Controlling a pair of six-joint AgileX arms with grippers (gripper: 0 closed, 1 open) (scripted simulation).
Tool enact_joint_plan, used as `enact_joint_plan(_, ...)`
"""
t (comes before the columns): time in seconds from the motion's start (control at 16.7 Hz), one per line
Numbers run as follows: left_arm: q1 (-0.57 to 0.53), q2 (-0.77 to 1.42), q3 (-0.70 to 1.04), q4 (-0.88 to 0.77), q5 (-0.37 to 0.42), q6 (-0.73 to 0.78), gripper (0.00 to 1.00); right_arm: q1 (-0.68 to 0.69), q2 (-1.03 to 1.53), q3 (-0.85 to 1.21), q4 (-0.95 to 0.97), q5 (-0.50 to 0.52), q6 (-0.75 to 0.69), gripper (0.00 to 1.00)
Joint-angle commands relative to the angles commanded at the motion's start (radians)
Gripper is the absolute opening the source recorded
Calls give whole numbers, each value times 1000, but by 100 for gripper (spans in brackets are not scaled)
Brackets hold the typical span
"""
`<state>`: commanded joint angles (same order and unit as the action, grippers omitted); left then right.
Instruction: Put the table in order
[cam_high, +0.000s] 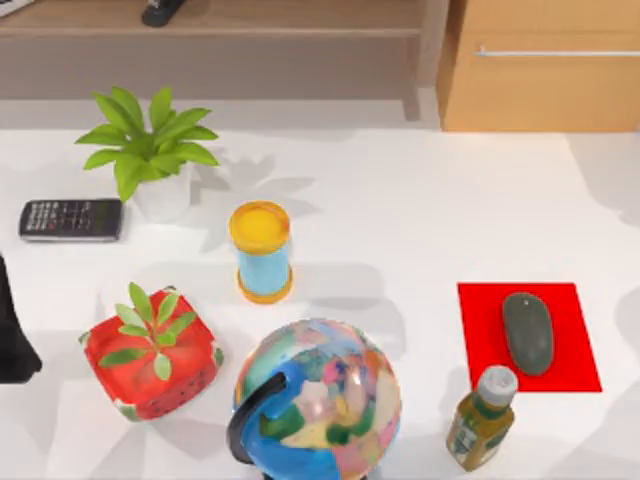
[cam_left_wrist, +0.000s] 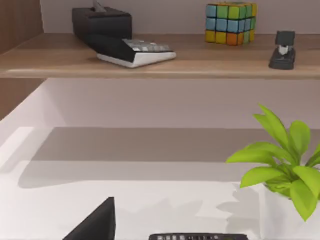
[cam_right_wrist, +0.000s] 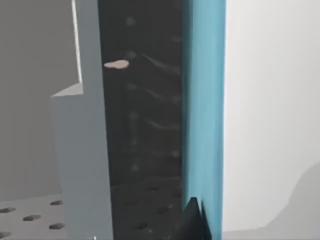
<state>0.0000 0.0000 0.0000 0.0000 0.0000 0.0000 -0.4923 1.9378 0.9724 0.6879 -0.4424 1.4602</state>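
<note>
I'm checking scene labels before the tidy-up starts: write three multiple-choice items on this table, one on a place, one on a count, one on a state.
1. Where does the mouse lie?
A. on the red mat
B. on the shelf
C. beside the calculator

2. How many potted plants stand on the table?
A. one
B. two
C. four

3. How does the bottle stand?
A. tipped on its side
B. upright, cap on
C. upside down

Answers:
1 A, the grey mouse rests inside the mat's edges.
2 B, one plant in a white pot and one in a red pot.
3 B, the top view looks down on its grey cap above the body, near the mat's front edge.
</note>
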Motion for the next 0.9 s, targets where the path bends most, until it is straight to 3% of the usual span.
enact_joint_plan(0.36,0,0,0,0,0,0,100,7,38,39,-6,15,4,0)
enact_joint_plan(0.9,0,0,0,0,0,0,100,7,38,39,-6,15,4,68)
